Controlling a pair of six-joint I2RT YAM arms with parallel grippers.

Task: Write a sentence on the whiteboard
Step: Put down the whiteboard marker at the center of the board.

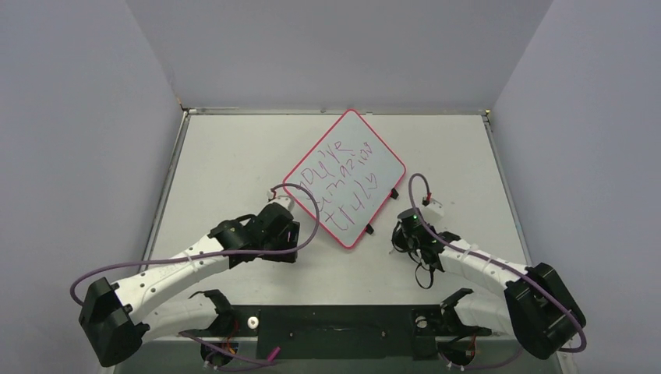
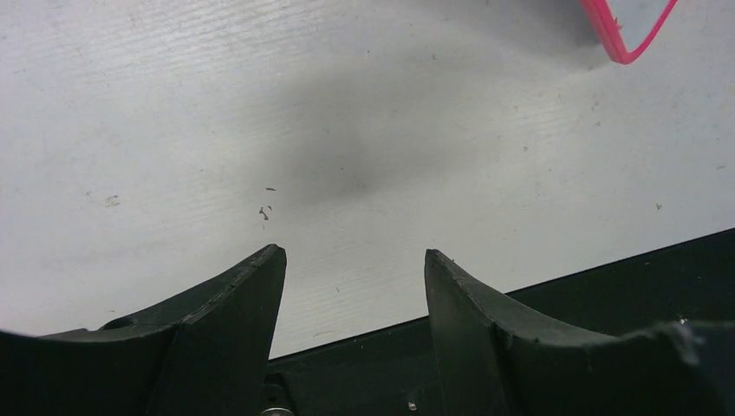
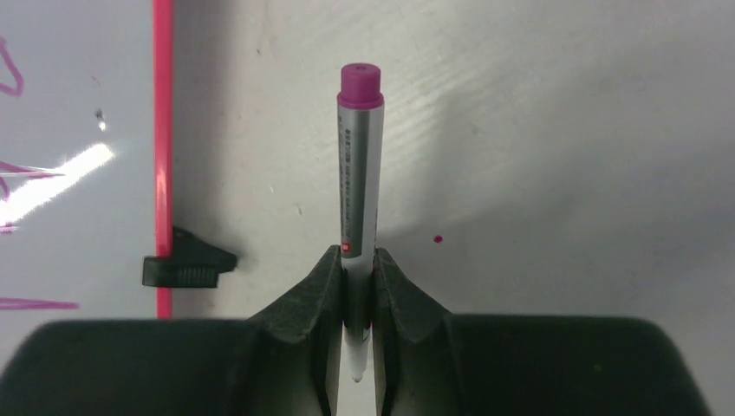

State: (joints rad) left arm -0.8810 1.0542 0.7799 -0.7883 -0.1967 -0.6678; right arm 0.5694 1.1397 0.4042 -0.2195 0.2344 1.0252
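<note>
Whiteboard (image 1: 357, 131) lies flat on the grey table (image 1: 234, 156) in the top view, past the middle and a little to the right. It is turned so that one rounded corner points to the far wall, like a diamond. Its rim is thin and pink-red. The sentence (image 1: 347, 173) is written on it in three slanted lines of reddish-purple scrawl, which are hard to read. The left arm reaches forward from its base, bent at the elbow, and the left gripper (image 1: 282, 234) is just beside the near left edge of the board. The right arm bends inward in the same way, and the right gripper (image 1: 409, 230) is near the near right edge.

From the left wrist, the left gripper (image 2: 354, 256) has its two dark fingers wide apart, with nothing between them. Under it is bare table (image 2: 260, 104). Only one pink corner of the whiteboard (image 2: 620, 35) shows, at the upper right.

From the right wrist, the right gripper (image 3: 357, 260) is closed tightly on a marker (image 3: 358, 173) with a grey barrel; its purple end points away from the fingers. Whether the marker touches the table is not clear. To the left are the straight pink edge of the whiteboard (image 3: 78, 130), some strokes of the sentence (image 3: 9, 78), and a small black clip (image 3: 186, 264) on the rim.
</note>
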